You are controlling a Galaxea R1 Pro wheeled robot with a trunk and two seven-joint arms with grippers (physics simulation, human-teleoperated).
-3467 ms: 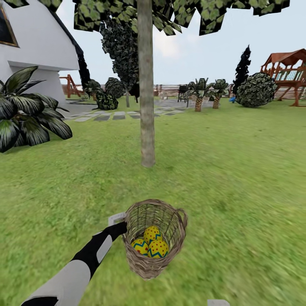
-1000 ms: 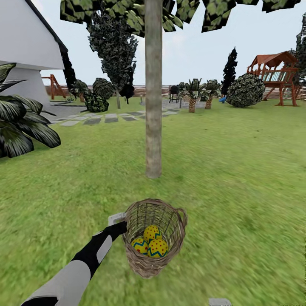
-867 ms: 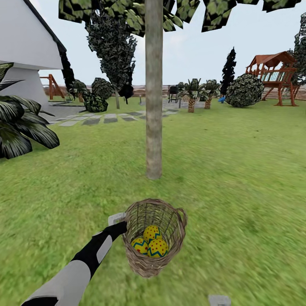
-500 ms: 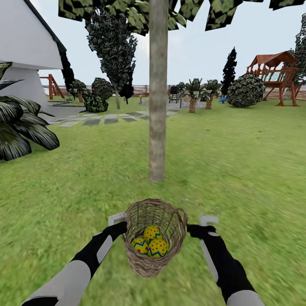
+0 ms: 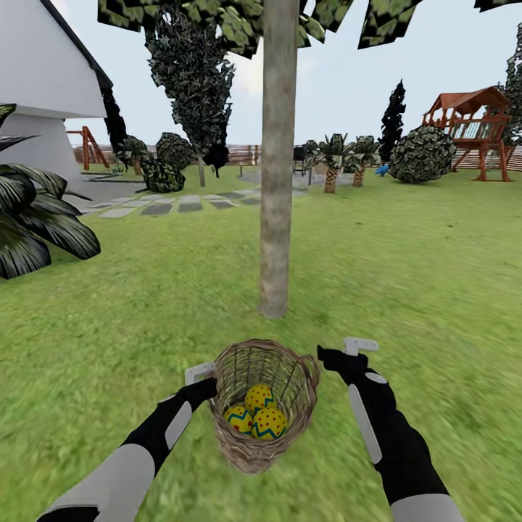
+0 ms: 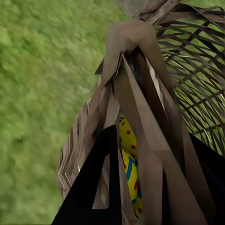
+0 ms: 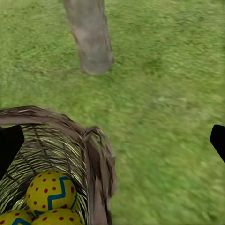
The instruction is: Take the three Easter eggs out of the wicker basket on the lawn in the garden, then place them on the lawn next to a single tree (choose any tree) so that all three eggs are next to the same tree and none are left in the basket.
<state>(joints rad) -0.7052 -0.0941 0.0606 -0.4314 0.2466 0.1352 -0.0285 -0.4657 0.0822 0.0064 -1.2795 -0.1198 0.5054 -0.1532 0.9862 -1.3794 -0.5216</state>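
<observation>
Green lawn (image 5: 435, 290) surrounds the tree (image 5: 278, 217); left gripper (image 5: 201, 375) grasps the wicker basket (image 5: 264, 406), right gripper (image 5: 348, 351) spread.

I see open lawn (image 5: 435, 290) on both sides of the tree (image 5: 279, 217); the trunk stands just behind the wicker basket (image 5: 264, 406); the basket mouth is open from above; my left gripper (image 5: 199, 377) holds the rim; my right gripper (image 5: 355, 348) hovers beside it.
</observation>
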